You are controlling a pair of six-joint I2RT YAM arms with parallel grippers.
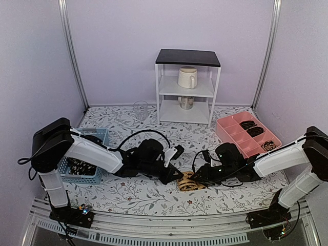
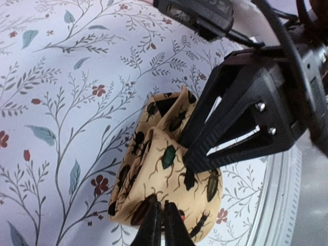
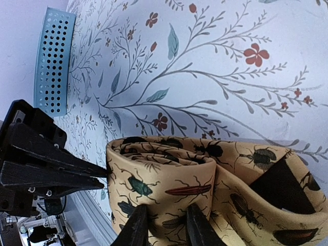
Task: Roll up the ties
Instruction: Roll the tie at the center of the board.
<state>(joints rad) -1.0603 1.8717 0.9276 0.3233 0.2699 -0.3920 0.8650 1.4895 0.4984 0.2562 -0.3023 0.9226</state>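
A tan tie (image 1: 188, 182) printed with dark beetles lies partly rolled on the floral tablecloth, near the front edge between both arms. In the left wrist view my left gripper (image 2: 163, 207) is at the near edge of the tie (image 2: 164, 164), its fingers almost touching. My right gripper (image 3: 165, 215) straddles the rolled end of the tie (image 3: 169, 174), and both fingers press into the fabric. The tie's loose tail runs off to the right of the roll. The right arm's fingers (image 2: 230, 102) show on the far side of the roll. Dark speckled ties (image 1: 81, 166) lie in the blue basket.
The blue mesh basket (image 1: 100, 134) stands at the left behind my left arm. A pink divided tray (image 1: 225, 128) at the right holds dark rolls (image 1: 254, 131). A white shelf (image 1: 160, 87) with a mug (image 1: 187, 78) stands at the back, a glass (image 1: 140, 109) beside it.
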